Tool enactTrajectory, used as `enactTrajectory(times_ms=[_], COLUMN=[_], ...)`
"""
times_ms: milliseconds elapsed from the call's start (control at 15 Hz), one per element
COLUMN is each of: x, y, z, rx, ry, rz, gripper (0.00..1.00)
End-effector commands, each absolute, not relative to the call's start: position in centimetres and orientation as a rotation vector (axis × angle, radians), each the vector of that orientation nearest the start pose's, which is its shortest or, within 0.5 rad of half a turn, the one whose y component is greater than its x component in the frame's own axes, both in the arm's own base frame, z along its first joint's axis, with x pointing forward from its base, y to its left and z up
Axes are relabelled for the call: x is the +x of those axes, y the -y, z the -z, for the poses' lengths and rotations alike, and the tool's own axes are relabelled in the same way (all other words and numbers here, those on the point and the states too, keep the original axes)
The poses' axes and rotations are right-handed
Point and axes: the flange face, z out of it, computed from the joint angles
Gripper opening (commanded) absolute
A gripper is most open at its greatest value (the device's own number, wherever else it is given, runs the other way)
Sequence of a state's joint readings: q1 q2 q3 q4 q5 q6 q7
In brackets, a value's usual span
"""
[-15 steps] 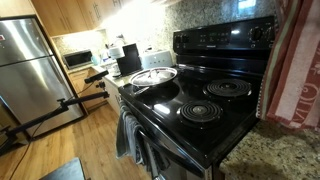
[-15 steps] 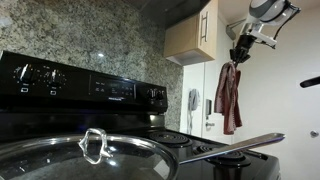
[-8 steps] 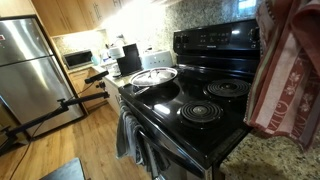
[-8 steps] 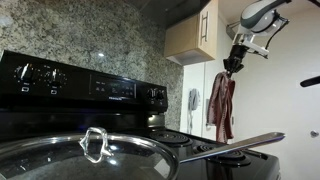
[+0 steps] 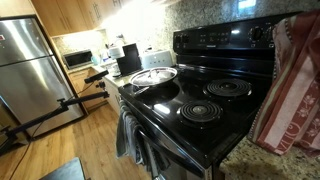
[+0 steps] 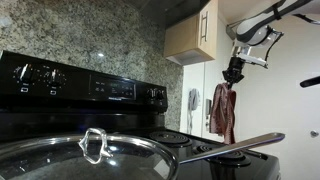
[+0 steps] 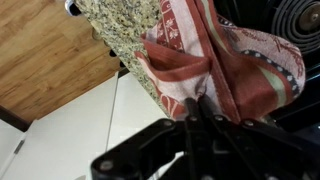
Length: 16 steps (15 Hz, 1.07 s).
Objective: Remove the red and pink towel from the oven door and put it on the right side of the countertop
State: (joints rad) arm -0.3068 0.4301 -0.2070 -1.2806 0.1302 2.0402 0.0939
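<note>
The red and pink towel (image 5: pixel 292 88) hangs in the air at the right edge of an exterior view, over the speckled countertop (image 5: pixel 243 160) beside the black stove. My gripper (image 6: pixel 234 76) is shut on the towel's top, and the cloth (image 6: pixel 223 112) dangles below it. In the wrist view the closed fingertips (image 7: pixel 197 108) pinch the bunched towel (image 7: pixel 225 62) above the countertop (image 7: pixel 122 28). The oven door (image 5: pixel 168 152) shows low on the stove front.
A grey-blue towel (image 5: pixel 127 134) hangs on the oven door handle. A lidded steel pan (image 5: pixel 153 76) sits on the stovetop, and its long handle (image 6: pixel 235 148) points toward the stove's front edge. A coil burner (image 7: pixel 300 24) lies beside the countertop. A steel fridge (image 5: pixel 30 70) stands far left.
My gripper has come down with the towel still in it. The cloth now hangs lower, closer to the countertop beside the stove.
</note>
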Motion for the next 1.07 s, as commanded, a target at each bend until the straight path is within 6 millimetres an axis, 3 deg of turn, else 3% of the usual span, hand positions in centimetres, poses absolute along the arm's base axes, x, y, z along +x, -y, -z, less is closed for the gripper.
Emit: enactTrajectory(times_ms=[0,1000], x=[64.7,66.7], y=[33.1,35.0], z=[-54.1,-41.2], rx=[-2.954,-2.975], ry=[-1.055,-1.068], rz=[0.516,0.229], gripper=[0.01,0.01])
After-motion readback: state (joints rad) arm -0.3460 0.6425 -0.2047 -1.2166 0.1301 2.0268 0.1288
